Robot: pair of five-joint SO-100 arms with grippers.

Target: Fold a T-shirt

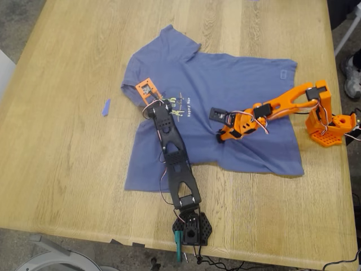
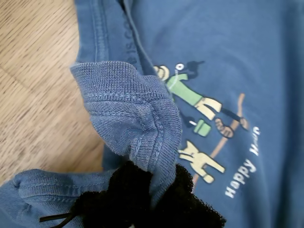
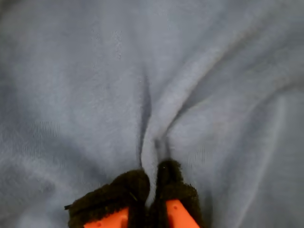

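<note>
Holding the T-shirt at two spots while it lies front-up and mostly flat across the middle of the wooden table, collar toward the exterior view's left, hem toward its right. Clamping the ribbed collar, bunched into a hump just beside the cartoon print, between the black pads of my first gripper. Pinching a thin raised ridge of plain cloth in my second gripper, jaws narrowed almost to touching.

Risks from here:
- Losing the ridge, since so little cloth sits between the pads of my second gripper.
- Dragging the whole shirt instead of folding it, with nothing else pinning it down.
- Twisting the chest into creases if the two pulls disagree.
- Bumping arm against arm, if the grippers, well apart in the exterior view, are brought together.
- Sweeping the small blue scrap into the fold, though it lies apart from the collar.

Hard to judge:
- How many layers the second pinch takes, probably only the top one; the second wrist view is dim and soft.
- How the cloth lies beneath the black arm, which covers it in the exterior view.
- What the caption says in full, since part of it runs out of the first wrist view.
</note>
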